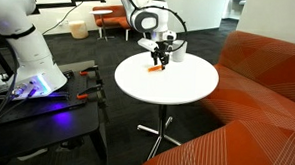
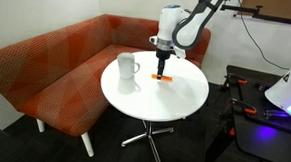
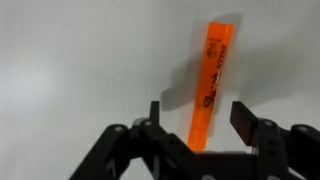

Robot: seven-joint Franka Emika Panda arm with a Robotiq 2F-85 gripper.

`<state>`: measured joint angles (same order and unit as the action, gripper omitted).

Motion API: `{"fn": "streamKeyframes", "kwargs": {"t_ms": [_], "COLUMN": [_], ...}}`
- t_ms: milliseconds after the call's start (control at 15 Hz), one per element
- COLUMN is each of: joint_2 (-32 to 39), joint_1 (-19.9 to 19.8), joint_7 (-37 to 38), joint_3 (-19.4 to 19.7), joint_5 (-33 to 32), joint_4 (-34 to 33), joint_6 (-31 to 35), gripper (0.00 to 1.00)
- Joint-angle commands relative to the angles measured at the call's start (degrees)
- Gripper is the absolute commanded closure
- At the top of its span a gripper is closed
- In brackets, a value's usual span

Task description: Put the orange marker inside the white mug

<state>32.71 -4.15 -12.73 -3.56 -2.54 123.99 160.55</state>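
The orange marker (image 3: 212, 80) lies flat near the middle of the tabletop (image 2: 179, 103), between the spread, unclamped fingers of the end effector (image 3: 199, 118). The white mug (image 2: 127, 66) stands by the edge nearest the sofa (image 2: 46, 66). Closing off-centre could roll the marker aside. Its near end is hidden behind the end effector, and I cannot tell whether the fingertips touch the tabletop.

Dark print on orange marker (image 3: 211, 85), blurred, unreadable

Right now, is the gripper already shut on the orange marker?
No: in the wrist view the gripper is open, its fingers apart on either side of the orange marker lying on the table.
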Motion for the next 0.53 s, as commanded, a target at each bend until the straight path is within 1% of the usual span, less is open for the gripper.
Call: {"fn": "streamKeyframes", "kwargs": {"t_ms": [0,133,333,400,467], "joint_2": [0.67,0.73,0.65,0.65,0.67], "joint_1": [-0.16,-0.11,0.03,0.02,0.06], "joint_7": [1.24,1.35,1.55,1.55,1.67], "joint_3": [-0.06,0.02,0.23,0.24,0.32], "joint_5": [0.68,0.64,0.52,0.51,0.48], "joint_4": [-2.02,-2.15,-2.21,-2.24,-2.32], "joint_6": [-2.38,-2.36,-2.38,-2.39,-2.39], "gripper": [0.56,0.69,0.93,0.99,0.98]}}
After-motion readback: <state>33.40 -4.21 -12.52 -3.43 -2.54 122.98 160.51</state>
